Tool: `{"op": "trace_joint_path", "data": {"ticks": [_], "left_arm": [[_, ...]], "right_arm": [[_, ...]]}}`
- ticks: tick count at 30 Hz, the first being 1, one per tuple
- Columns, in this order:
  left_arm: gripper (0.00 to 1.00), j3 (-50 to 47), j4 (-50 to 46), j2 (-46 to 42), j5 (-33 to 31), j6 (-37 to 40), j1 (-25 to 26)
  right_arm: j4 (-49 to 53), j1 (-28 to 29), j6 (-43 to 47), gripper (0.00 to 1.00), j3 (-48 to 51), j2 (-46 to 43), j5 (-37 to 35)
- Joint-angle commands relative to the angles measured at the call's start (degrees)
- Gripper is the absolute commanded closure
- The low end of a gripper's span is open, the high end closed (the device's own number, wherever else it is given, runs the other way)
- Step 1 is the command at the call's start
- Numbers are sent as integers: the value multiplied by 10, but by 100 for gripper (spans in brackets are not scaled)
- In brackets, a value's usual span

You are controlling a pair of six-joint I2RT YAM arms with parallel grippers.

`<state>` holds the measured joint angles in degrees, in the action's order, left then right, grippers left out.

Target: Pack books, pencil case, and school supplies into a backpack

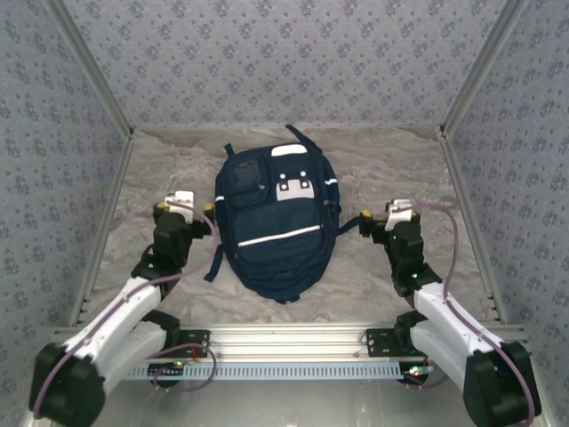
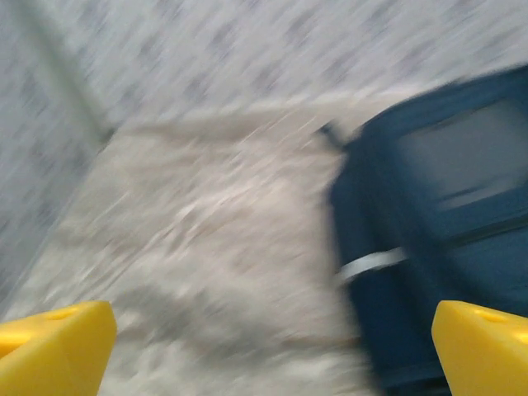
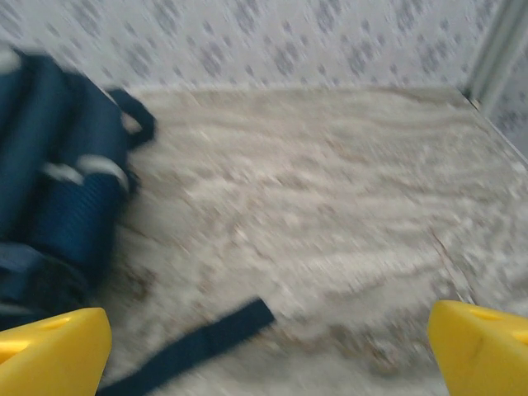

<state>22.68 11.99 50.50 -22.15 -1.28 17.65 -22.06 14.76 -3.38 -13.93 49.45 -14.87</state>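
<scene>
Top external view is showing the large navy fabric backpack w/ white reflective stripes [image 1: 276,227] lying front-up at mid-bench, top end pointing to the far edge, on the pale marbled bench [image 1: 373,160]. Left gripper [image 1: 184,207] is hovering just beside the pack's left flank, right gripper [image 1: 388,215] just beside its right flank. Neither is touching fabric. Both claws are standing wide & carrying nothing; the wrist views are blurred, but the yellow fingertips [image 2: 58,346] are sitting at opposite btm corners.

Judging by this, the step in hand is letting go & clearing off the pack, its openings looking shut from above, tho I can't tell for sure. Doing it well:
- lifting each arm straight up first, then pulling toward the near edge, not sweeping sideways.
- right side: a loose navy strap [image 3: 198,342] is lying on the bench betw. the fingers, so keeping clear of it to avoid snagging & dragging the pack.
- keeping claws wide until clear.
</scene>
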Motion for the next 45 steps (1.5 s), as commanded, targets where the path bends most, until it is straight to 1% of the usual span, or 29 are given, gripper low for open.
{"op": "trace_joint_path", "data": {"ticks": [1,3,4,5,6,8,9,10,12,13,14,15,16,17,18,19,20,22,23,25,26,28,31,34,38,42,45], "left_arm": [[2,-26,93,68,67,-36,-93],[2,-23,95,137,73,-34,-118],[2,-9,93,169,78,-42,-132],[2,12,59,186,101,-42,-142],[2,13,91,205,109,-32,-144],[2,16,139,230,103,-31,-144],[2,18,170,247,105,-26,-147],[2,27,182,265,116,-14,-149],[2,53,178,296,127,-7,-156],[2,60,187,308,132,-6,-160],[2,62,200,317,141,-4,-164],[2,56,223,329,147,-2,-170],[2,37,273,347,157,-9,-179],[2,16,322,360,172,-19,-191],[2,-13,381,370,190,-31,-205],[2,-25,418,376,200,-34,-210],[2,-16,388,369,215,-27,-210],[2,8,352,374,250,-5,-207],[2,9,347,373,248,-4,-205],[2,8,349,374,250,-4,-205],[2,7,354,376,250,-4,-205],[2,9,350,376,248,-4,-205],[2,9,349,375,239,-3,-201],[2,9,349,375,239,-3,-201],[2,10,349,375,238,-1,-200],[2,9,349,375,237,-2,-200],[2,12,344,376,235,-1,-198]], "right_arm": [[-102,-25,51,0,1,54,-53],[-98,-41,61,0,-5,100,-71],[-111,-54,47,0,1,125,-80],[-141,-64,31,0,9,143,-78],[-183,-75,52,0,16,160,-72],[-207,-84,49,0,18,178,-22],[-238,-94,47,0,19,196,-7],[-276,-103,44,0,21,218,-4],[-317,-111,34,0,16,256,1],[-348,-124,28,0,16,286,29],[-386,-129,31,0,17,320,42],[-435,-129,29,0,23,362,36],[-507,-131,30,0,31,409,34],[-562,-133,49,0,37,435,32],[-533,-136,44,0,36,418,36],[-456,-145,30,0,24,389,54],[-398,-158,9,0,8,374,85],[-400,-179,6,0,-15,396,146],[-382,-185,6,0,-26,396,169],[-295,-189,37,0,-65,389,228],[-288,-190,26,0,-74,390,235],[-299,-192,18,0,-68,393,230],[-286,-183,24,0,-76,391,176],[-288,-169,29,0,-73,388,142],[-278,-167,25,0,-74,389,155],[-291,-160,33,0,-70,389,125],[-277,-164,29,0,-74,389,150]]}}
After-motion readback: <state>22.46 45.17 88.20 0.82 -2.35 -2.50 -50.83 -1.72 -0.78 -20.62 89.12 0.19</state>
